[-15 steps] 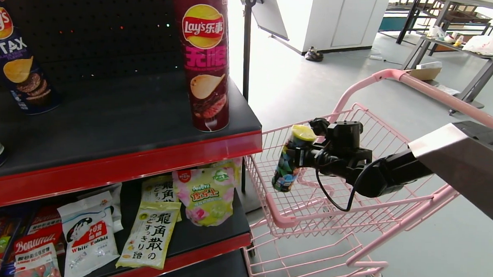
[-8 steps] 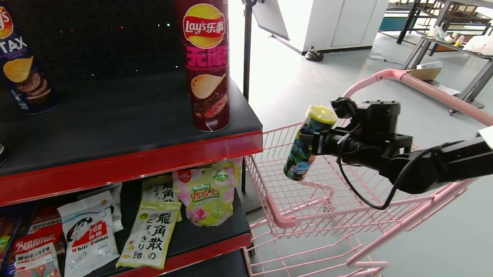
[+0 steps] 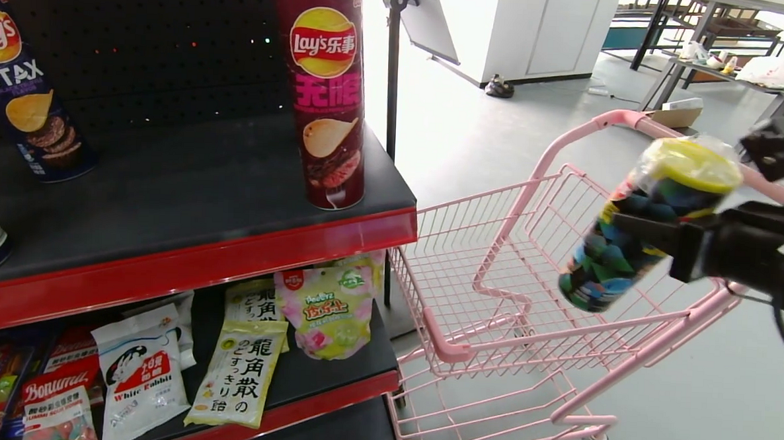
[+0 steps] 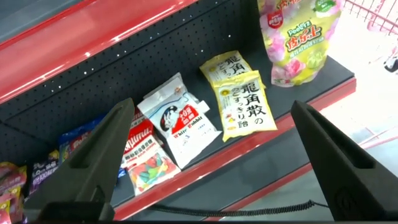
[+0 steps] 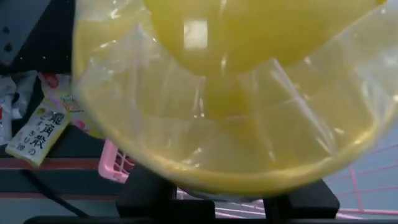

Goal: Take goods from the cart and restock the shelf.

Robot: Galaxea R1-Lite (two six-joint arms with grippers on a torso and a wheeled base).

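Shows a can [image 3: 601, 269] with a yellow lid [image 5: 236, 93], gripped across its middle by the right jaws, which are closed on it from both sides, at the right edge of the head view. Hangs tilted, lid toward the upper right, in the air above the right side of the pink cart [image 3: 485, 196], touching none of its wires. Judged as the carry step: held high enough to pass over the basket rim away from the shelf [image 3: 189, 178] at left. Offers room there on the black board between the tall crisp tube [image 3: 328, 98] at top centre and the dark tube [image 3: 27, 78] at upper left. Brings the lid close up against the right wrist camera. Finds the left jaws spread wide with nothing between them, facing the snack bags [image 4: 249, 102] on the lower shelf, presumably parked out of the way.
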